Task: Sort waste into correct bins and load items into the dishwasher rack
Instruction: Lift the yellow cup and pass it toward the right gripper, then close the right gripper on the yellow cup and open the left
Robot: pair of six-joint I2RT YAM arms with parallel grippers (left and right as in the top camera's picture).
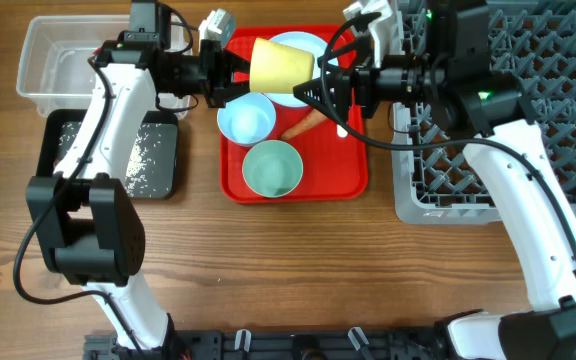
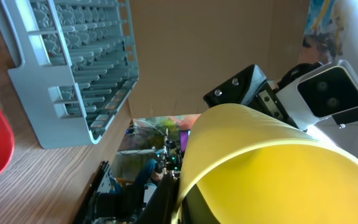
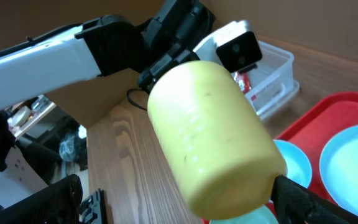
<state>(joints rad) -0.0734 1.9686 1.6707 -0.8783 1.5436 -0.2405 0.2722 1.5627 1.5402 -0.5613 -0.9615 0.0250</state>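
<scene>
The small yellow cup (image 1: 281,63) hangs on its side above the red tray. My left gripper (image 1: 236,72) is shut on the cup's rim (image 2: 185,186), with one finger inside the mouth. My right gripper (image 1: 315,87) stands open at the cup's closed end (image 3: 229,168). Its dark fingers (image 3: 306,199) lie on either side of that end, and I cannot tell whether they touch it. On the tray sit the pale-blue plate (image 1: 303,45), partly hidden by the cup, the light-blue bowl (image 1: 246,118), the pale-green bowl (image 1: 272,168) and the orange carrot (image 1: 301,125).
The clear tub (image 1: 58,60) stands at the back left with a red wrapper (image 3: 244,81) inside. In front of it lies the black tray (image 1: 118,150), strewn with rice grains. The grey dishwasher rack (image 1: 528,120) fills the right side. The red tray's rim (image 1: 298,195) faces bare wood.
</scene>
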